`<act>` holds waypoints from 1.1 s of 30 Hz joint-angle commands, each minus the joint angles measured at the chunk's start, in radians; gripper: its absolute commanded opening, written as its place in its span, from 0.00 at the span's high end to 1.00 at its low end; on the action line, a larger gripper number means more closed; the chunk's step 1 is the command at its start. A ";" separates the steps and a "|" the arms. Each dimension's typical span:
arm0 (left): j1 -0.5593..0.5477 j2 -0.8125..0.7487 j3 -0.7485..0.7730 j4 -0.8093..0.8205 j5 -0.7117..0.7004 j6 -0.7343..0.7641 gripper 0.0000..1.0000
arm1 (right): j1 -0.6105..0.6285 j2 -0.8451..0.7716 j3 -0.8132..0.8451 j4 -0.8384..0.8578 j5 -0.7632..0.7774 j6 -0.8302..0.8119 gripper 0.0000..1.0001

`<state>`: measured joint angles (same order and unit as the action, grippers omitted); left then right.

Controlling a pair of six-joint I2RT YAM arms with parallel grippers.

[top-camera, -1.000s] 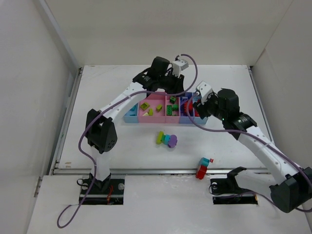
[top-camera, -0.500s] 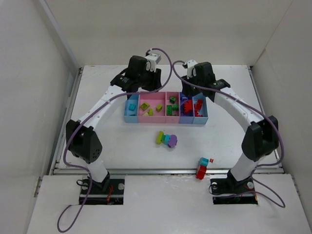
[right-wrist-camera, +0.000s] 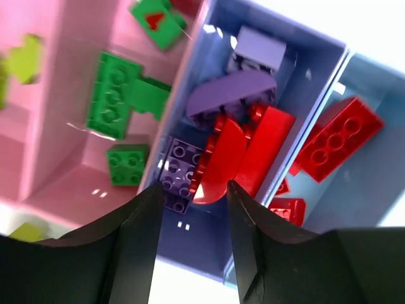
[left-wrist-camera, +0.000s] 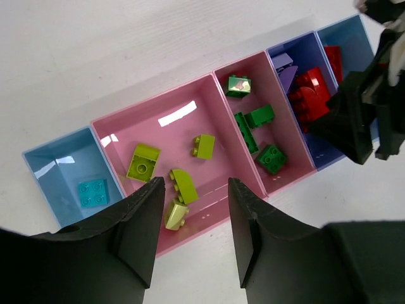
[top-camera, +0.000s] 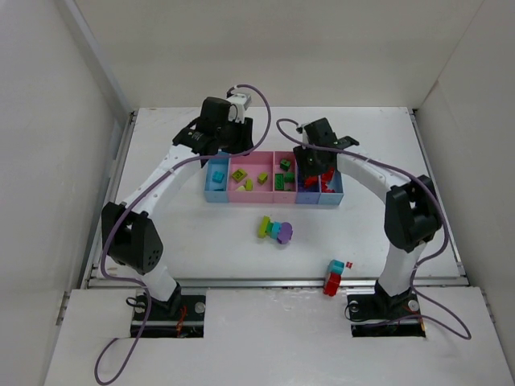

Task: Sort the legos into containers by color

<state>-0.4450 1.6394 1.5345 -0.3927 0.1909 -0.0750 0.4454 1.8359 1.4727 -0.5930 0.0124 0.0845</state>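
Note:
The containers [top-camera: 256, 198] stand in a row mid-table. My left gripper [top-camera: 229, 147] is open and empty above the wide pink bin [left-wrist-camera: 171, 126], which holds lime-yellow legos [left-wrist-camera: 143, 161]. A cyan brick [left-wrist-camera: 92, 192] lies in the left light blue bin. Green bricks [left-wrist-camera: 261, 116] lie in the narrow pink bin. My right gripper [top-camera: 311, 167] is open and empty above the purple-blue bin [right-wrist-camera: 209, 237], which holds purple bricks [right-wrist-camera: 177, 171] and a rounded red brick [right-wrist-camera: 221, 161]. A long red brick [right-wrist-camera: 338, 136] lies in the right light blue bin.
A lime-yellow [top-camera: 263, 227], a cyan [top-camera: 274, 230] and a purple lego [top-camera: 285, 234] lie together on the table in front of the bins. Red bricks [top-camera: 331, 281] with a cyan one [top-camera: 338, 265] sit near the front edge. White walls enclose the table.
My left gripper has moved left along the bins, from the right half to the wide pink bin. My right arm has swung round behind the bins, and its gripper now hangs over the purple-blue bin.

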 commanded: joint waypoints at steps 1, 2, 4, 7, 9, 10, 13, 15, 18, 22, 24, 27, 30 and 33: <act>0.002 -0.046 -0.002 0.015 0.012 0.009 0.58 | 0.015 0.019 0.009 -0.021 0.063 0.069 0.50; 0.002 -0.046 -0.002 0.015 0.012 0.009 0.58 | 0.015 0.019 0.009 -0.030 0.078 0.069 0.50; 0.002 -0.055 -0.011 0.015 0.012 0.009 0.58 | 0.025 0.048 0.009 -0.030 0.098 0.078 0.48; 0.011 -0.064 -0.022 0.026 0.012 0.009 0.58 | 0.026 0.075 0.028 -0.053 0.139 0.099 0.43; 0.011 -0.076 -0.022 0.026 0.012 0.009 0.58 | 0.047 0.085 0.038 -0.062 0.175 0.109 0.38; 0.011 -0.088 -0.034 0.026 0.012 0.018 0.58 | 0.047 0.085 0.038 -0.062 0.185 0.109 0.37; 0.011 -0.110 -0.056 0.035 0.012 0.041 0.58 | 0.079 0.111 0.057 -0.073 0.201 0.118 0.37; 0.011 -0.144 -0.091 0.047 0.012 0.064 0.58 | 0.092 0.125 0.057 -0.073 0.201 0.118 0.42; 0.011 -0.170 -0.134 0.081 0.012 0.076 0.58 | 0.101 0.135 0.067 -0.083 0.212 0.144 0.63; 0.011 -0.179 -0.146 0.106 0.012 0.064 0.58 | 0.101 0.111 0.057 -0.053 0.178 0.088 0.68; 0.011 -0.190 -0.155 0.106 0.012 0.055 0.58 | 0.110 0.079 0.047 -0.042 0.210 0.072 0.68; 0.011 -0.199 -0.165 0.106 0.012 0.055 0.58 | 0.110 0.069 0.078 -0.085 0.271 0.086 0.64; 0.011 -0.199 -0.174 0.106 0.012 0.064 0.58 | 0.110 0.069 0.107 -0.134 0.323 0.135 0.53; 0.011 -0.199 -0.183 0.115 0.021 0.064 0.58 | 0.110 0.079 0.117 -0.154 0.336 0.196 0.42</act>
<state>-0.4412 1.4883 1.3655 -0.3191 0.1967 -0.0223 0.5457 1.9324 1.5364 -0.7021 0.3012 0.2138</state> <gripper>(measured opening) 0.415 0.573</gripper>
